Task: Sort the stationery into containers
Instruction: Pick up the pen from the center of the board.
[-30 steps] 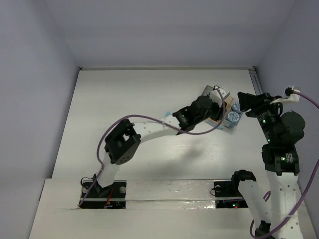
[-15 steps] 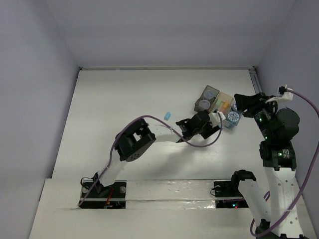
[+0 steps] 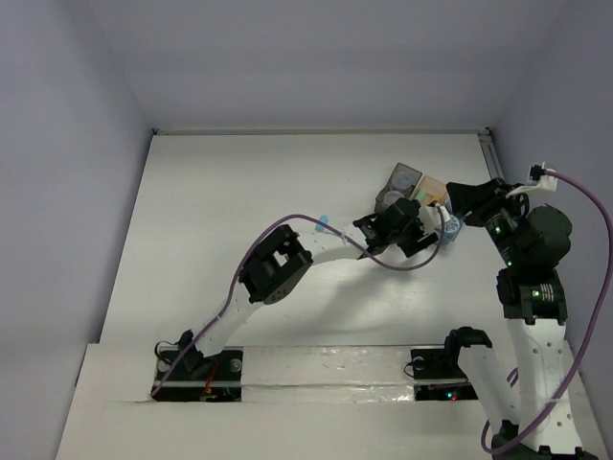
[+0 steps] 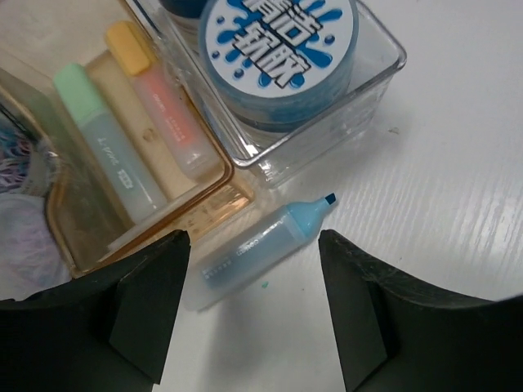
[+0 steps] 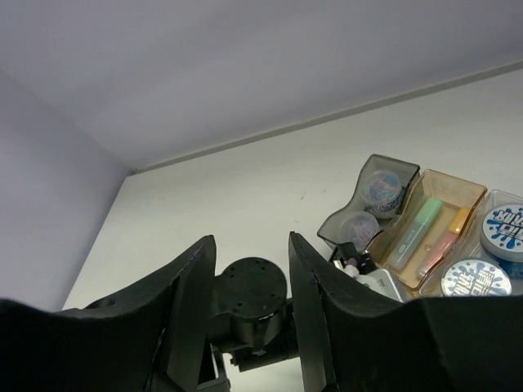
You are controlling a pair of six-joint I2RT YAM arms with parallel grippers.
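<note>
Blue highlighter on the table
It lies diagonally, tip toward the clear bin; left gripper spread wide, empty.

From above, the left arm covers only the front part of the row of bins, and the blue piece to the left of its wrist is too small to tell. In the left wrist view the top edge cuts the patterned roll in the clear bin, and the grey bin at the left edge is blurred.
</note>
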